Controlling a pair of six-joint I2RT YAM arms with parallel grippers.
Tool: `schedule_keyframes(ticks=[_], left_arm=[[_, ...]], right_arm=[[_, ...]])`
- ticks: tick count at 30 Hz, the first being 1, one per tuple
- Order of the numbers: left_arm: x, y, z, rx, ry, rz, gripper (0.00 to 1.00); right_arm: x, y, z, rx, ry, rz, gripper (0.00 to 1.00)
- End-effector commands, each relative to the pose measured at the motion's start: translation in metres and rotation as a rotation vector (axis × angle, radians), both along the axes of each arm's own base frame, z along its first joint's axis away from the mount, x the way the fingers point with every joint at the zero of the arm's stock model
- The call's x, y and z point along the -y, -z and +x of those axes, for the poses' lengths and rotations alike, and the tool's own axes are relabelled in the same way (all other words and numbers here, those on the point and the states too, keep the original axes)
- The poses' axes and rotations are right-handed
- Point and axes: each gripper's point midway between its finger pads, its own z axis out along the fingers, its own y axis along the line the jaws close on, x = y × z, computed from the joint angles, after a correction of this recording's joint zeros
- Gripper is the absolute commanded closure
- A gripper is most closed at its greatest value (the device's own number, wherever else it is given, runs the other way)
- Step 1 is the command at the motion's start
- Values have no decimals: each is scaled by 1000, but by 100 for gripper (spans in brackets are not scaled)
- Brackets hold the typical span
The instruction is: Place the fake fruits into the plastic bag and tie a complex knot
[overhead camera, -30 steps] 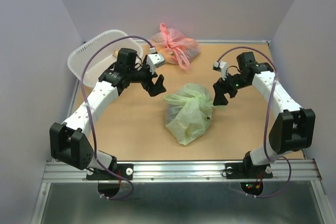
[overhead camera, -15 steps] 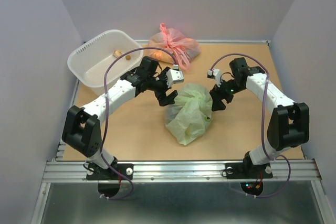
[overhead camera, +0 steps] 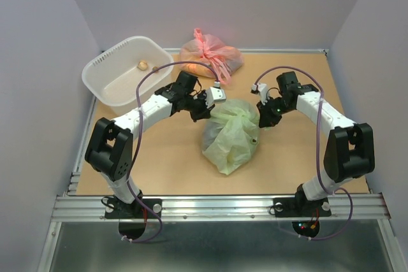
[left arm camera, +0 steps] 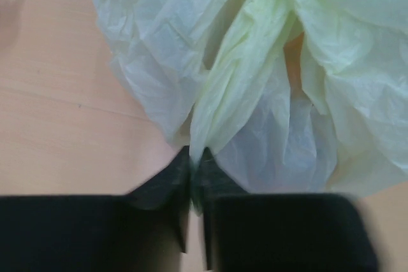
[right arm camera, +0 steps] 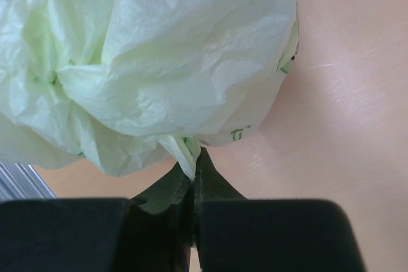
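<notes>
Both arms have come in close to the plastic bag (overhead camera: 231,138) since a second ago. The left arm (overhead camera: 150,109) came the farthest, from over by the white basket (overhead camera: 95,71).

Now the left gripper (left arm camera: 194,157) is pinched tight on a green handle strip (left arm camera: 236,87) at the bag's left side. The right gripper (right arm camera: 193,170) is pinched on another strip at the bag's right side. I think each holds one strip so they can pull and cross them to make the knot, which is not done yet.

The bag sits on the table (overhead camera: 159,164) between the two grippers, puffed up and full. The fake fruits (left arm camera: 293,62) are inside. An orange glow through the plastic may be one of them, but it is hard to tell.

The left arm reaches forward and bends in toward the bag, gripper low. The right arm (overhead camera: 322,109) does the same from the bag's other side, elbow out, wrist turned in.
</notes>
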Motion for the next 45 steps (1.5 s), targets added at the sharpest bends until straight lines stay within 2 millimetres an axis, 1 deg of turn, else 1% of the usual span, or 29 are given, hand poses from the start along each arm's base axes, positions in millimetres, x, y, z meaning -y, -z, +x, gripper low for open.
schedule_keyframes(ticks=[1, 3, 5, 6, 8, 9, 10, 11, 12, 13, 15, 16, 18, 20, 21, 23, 25, 27, 28, 30, 32, 34, 36, 37, 38, 39, 41, 43, 45], left_arm=[[2, -9, -2, -54, -71, -31, 100], [-4, -5, -3, -94, -144, -20, 100], [-20, 0, 8, -116, -300, 6, 100], [-26, -6, 13, -155, -413, -23, 100], [-58, -7, 32, -167, -608, -37, 100], [-73, -17, 40, -168, -742, -76, 100], [-85, -24, 47, -161, -807, -95, 100], [-96, -27, 51, -163, -858, -110, 100], [-113, -33, 58, -157, -917, -130, 100], [-123, -44, 61, -129, -951, -148, 100], [-140, -53, 64, -111, -993, -164, 100], [-147, -59, 64, -91, -1010, -172, 100], [-161, -69, 63, -57, -1026, -180, 100], [-169, -72, 62, -32, -1030, -178, 100], [-173, -74, 60, -25, -1038, -168, 100], [-189, -67, 61, -24, -1074, -149, 100], [-200, -57, 60, -22, -1100, -128, 100], [-204, -46, 60, -26, -1106, -97, 100], [-206, -34, 60, -40, -1118, -74, 100], [-208, -26, 62, -45, -1121, -57, 100], [-210, -21, 63, -38, -1123, -51, 100], [-212, -20, 65, -36, -1130, -47, 100], [-222, -28, 71, -18, -1144, -62, 100], [-223, -39, 74, -2, -1136, -86, 100], [-227, -44, 77, 12, -1139, -91, 100], [-235, -50, 79, 22, -1155, -94, 100], [-242, -66, 85, 50, -1161, -117, 100], [-249, -75, 86, 64, -1170, -125, 100], [-257, -87, 88, 102, -1175, -128, 100]], right_arm=[[0, -1, 19, 34, 112, -19, 100], [5, -4, 21, 22, 206, -28, 99], [9, -5, 23, 3, 307, -17, 99], [14, -5, 25, 0, 355, -28, 100], [22, -11, 25, -23, 467, -15, 100], [34, -16, 30, -6, 533, -19, 100], [35, -16, 30, -18, 562, -21, 100], [45, -22, 34, -26, 636, -3, 99], [51, -24, 36, -25, 671, 1, 99], [57, -26, 38, -23, 702, 1, 100], [76, -32, 43, -13, 778, 6, 99], [96, -33, 44, -12, 839, -6, 100], [116, -32, 44, -18, 898, -21, 100], [134, -31, 44, -25, 948, -28, 100], [151, -26, 43, -33, 989, -48, 100], [167, -23, 43, -38, 1017, -65, 100], [171, -11, 42, -68, 1024, -91, 100], [170, 0, 40, -91, 998, -98, 100], [170, 14, 39, -122, 995, -111, 100], [173, 27, 36, -143, 985, -138, 100], [175, 32, 37, -135, 970, -149, 100], [180, 30, 42, -102, 964, -171, 100], [184, 22, 49, -60, 951, -178, 100], [185, 7, 59, -16, 945, -159, 100], [185, -1, 64, 6, 942, -147, 100], [183, -17, 74, 48, 930, -119, 99], [182, -29, 81, 78, 924, -99, 100], [179, -37, 84, 98, 905, -73, 100], [175, -39, 85, 104, 882, -58, 99]])
